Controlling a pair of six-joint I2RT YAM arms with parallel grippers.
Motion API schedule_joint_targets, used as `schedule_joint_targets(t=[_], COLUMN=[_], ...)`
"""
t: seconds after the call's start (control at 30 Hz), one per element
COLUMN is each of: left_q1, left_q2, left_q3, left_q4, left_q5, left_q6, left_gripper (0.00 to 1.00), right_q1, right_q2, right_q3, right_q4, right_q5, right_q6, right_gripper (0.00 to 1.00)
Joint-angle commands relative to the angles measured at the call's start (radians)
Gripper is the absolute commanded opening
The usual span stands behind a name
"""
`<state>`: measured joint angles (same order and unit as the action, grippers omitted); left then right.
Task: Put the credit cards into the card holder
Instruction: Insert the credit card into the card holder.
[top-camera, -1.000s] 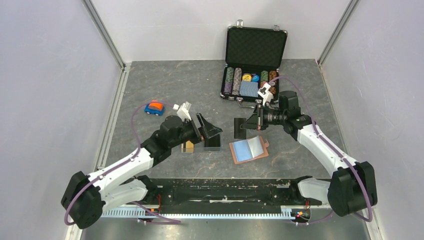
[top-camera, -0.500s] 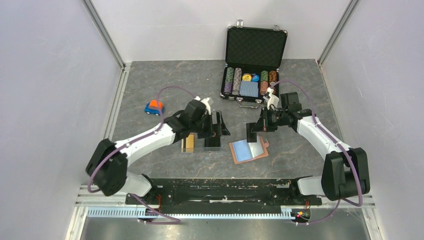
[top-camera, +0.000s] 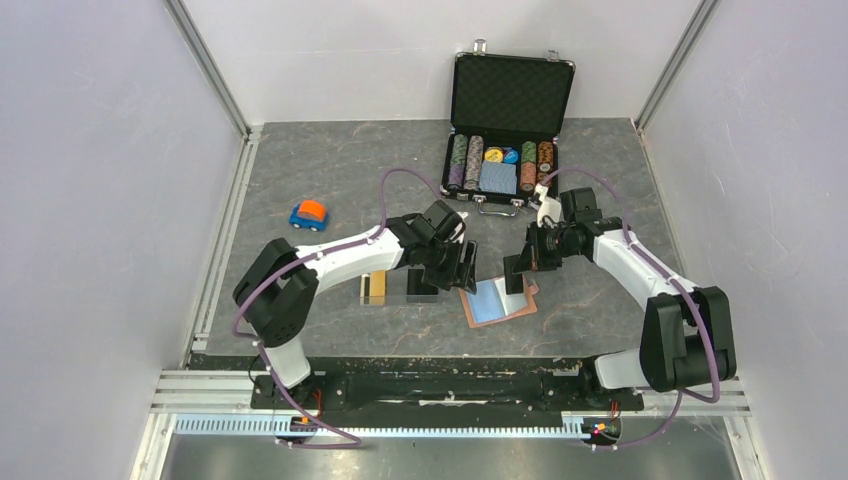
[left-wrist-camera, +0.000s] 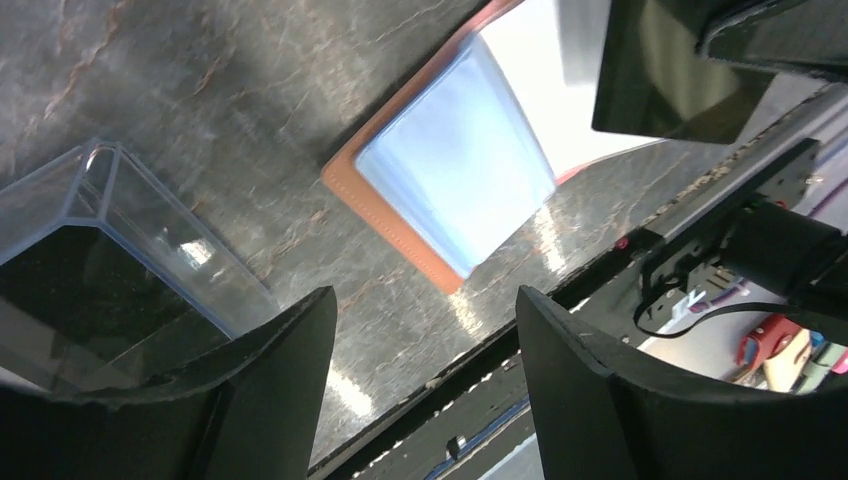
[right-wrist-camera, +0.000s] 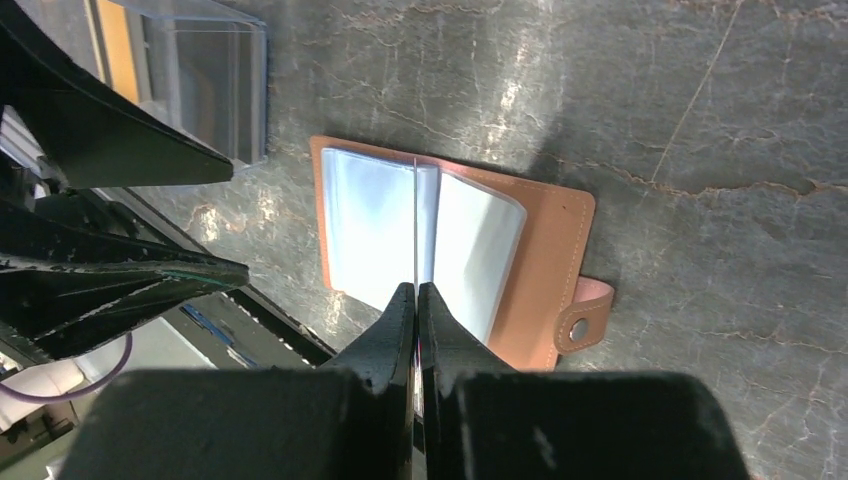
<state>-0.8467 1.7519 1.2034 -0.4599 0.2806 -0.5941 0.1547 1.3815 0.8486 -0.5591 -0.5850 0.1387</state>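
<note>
Card holder (right-wrist-camera: 548, 250) lies open and flat on the grey table (top-camera: 330, 170), tan leather underneath, blue inside with clear sleeves facing up, its snap tab (right-wrist-camera: 582, 320) sticking out at one side. The right gripper (right-wrist-camera: 416, 290) is clenched on a black credit card (left-wrist-camera: 670, 70), which stands on edge above the holder's middle fold; from the right wrist view the card reads only as a thin line, and whether its lower edge touches a sleeve cannot be told. The left gripper (left-wrist-camera: 425, 400) is released, its fingers (left-wrist-camera: 270, 390) spread with nothing between them, hanging over the bare table between the holder and the clear plastic boxes (top-camera: 400, 288). In those boxes, just left of the holder, sit gold credit cards (top-camera: 376, 288) and more black ones (left-wrist-camera: 70, 290). A black poker-chip case (top-camera: 512, 95) stands open at the far side, and a small toy car (top-camera: 310, 215) sits well apart to the left
</note>
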Motion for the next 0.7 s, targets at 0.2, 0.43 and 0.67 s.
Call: schedule_joint_targets(t=[0.2,0.43,0.67], left_q1=[-0.001,-0.004,-0.009], left_q2=[-0.016,0.005,0.049], left_q3=[0.025,0.067,0.087], left_q4=[-0.228,-0.223,-0.166], left_q5=[-0.250,-0.188,-0.076], left_q6=[0.030,0.023,0.006], left_gripper=[0.75,0.76,0.63], right_q1=[-0.003,-0.003,-0.004], right_q2=[0.027,0.056,0.069], right_q3=[-0.021,-0.033,-0.080], right_q4=[-0.014,0.017,0.069], right_q5=[0.051,0.001,-0.086], right_q6=[-0.046,-0.063,-0.048], right_gripper=[0.00,0.00,0.00])
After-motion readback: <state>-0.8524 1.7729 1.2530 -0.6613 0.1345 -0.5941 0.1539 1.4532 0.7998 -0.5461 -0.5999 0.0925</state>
